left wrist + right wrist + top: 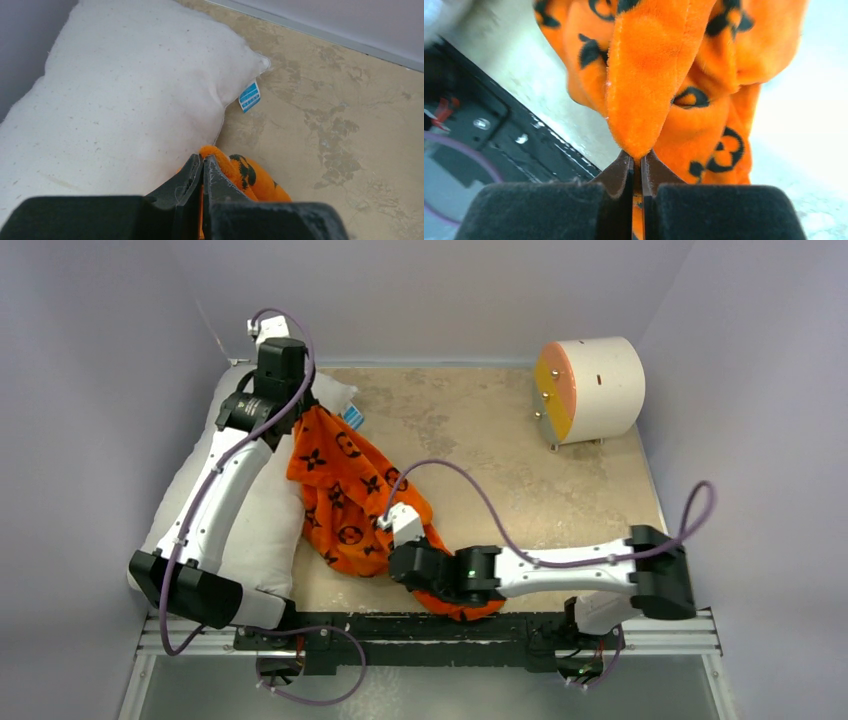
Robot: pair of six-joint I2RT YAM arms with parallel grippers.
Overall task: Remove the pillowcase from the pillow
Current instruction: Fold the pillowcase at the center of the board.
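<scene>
The orange pillowcase (345, 490) with black motifs hangs loose between my two grippers, off the pillow. The white pillow (255, 520) lies bare along the left wall under my left arm; its blue tag (249, 96) shows at its far corner. My left gripper (303, 408) is shut on a fold of the pillowcase (240, 170) beside the pillow's (125, 100) edge. My right gripper (412, 565) is shut on another fold of the pillowcase (659, 75) near the table's front edge; fabric fills its view.
A white cylinder with an orange face (590, 390) lies at the back right. The black base rail (400, 625) runs along the front edge and shows in the right wrist view (484, 130). Grey walls close in the left, back and right.
</scene>
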